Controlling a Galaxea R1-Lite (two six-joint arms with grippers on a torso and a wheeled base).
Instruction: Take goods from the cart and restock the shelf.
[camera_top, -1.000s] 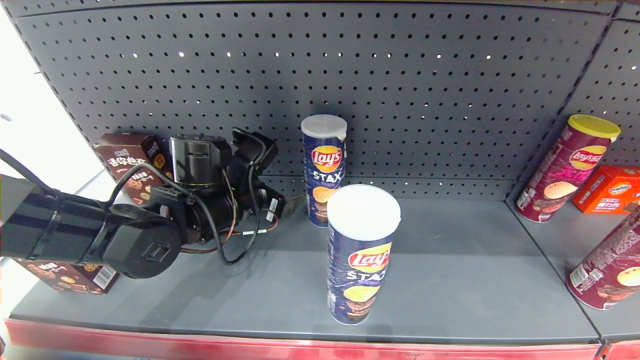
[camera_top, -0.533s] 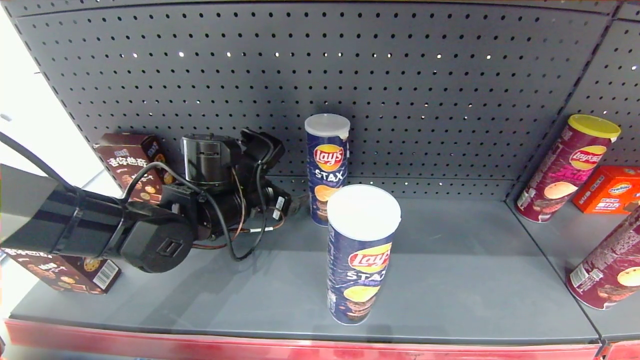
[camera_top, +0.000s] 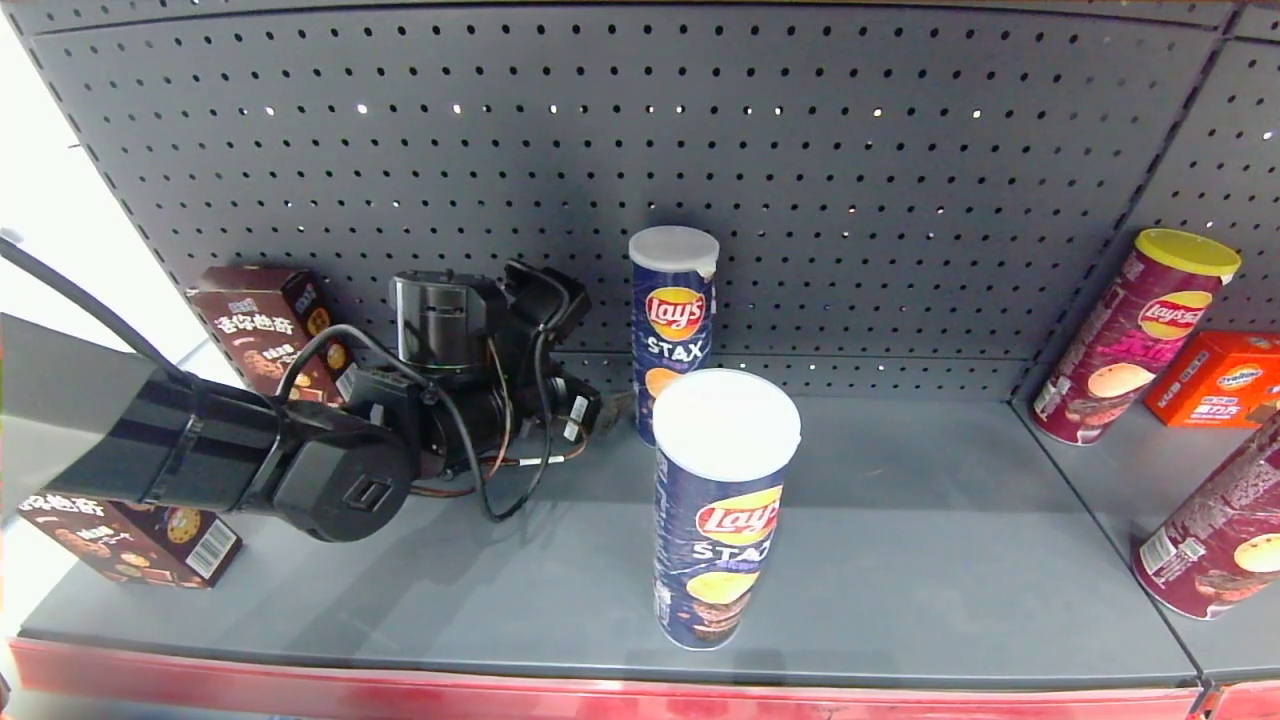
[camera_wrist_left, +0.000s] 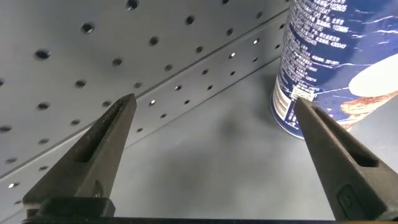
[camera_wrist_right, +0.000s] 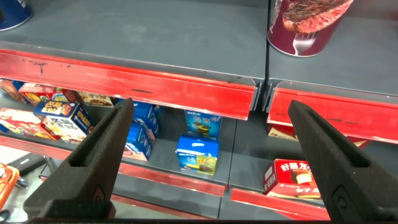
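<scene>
Front can (camera_top: 725, 500) and back can (camera_top: 673, 320) are shelved already. Left gripper (camera_wrist_left: 212, 102) sits beside the back can, fingers (camera_wrist_left: 99, 143) spread, holding nothing.

The left arm (camera_top: 230, 465) is cased in glossy black, with a black cylindrical motor (camera_top: 435, 315) and black cables (camera_top: 90, 311). Dark grey tapered fingers (camera_wrist_left: 93, 162) are fitted to the left gripper (camera_wrist_left: 212, 102) and right gripper (camera_wrist_right: 209, 106).

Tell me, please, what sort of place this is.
Probably a shop aisle: a pegboard-backed shelf with a red front edge, upright chip cans, and boxed snacks on the lower shelf.
</scene>
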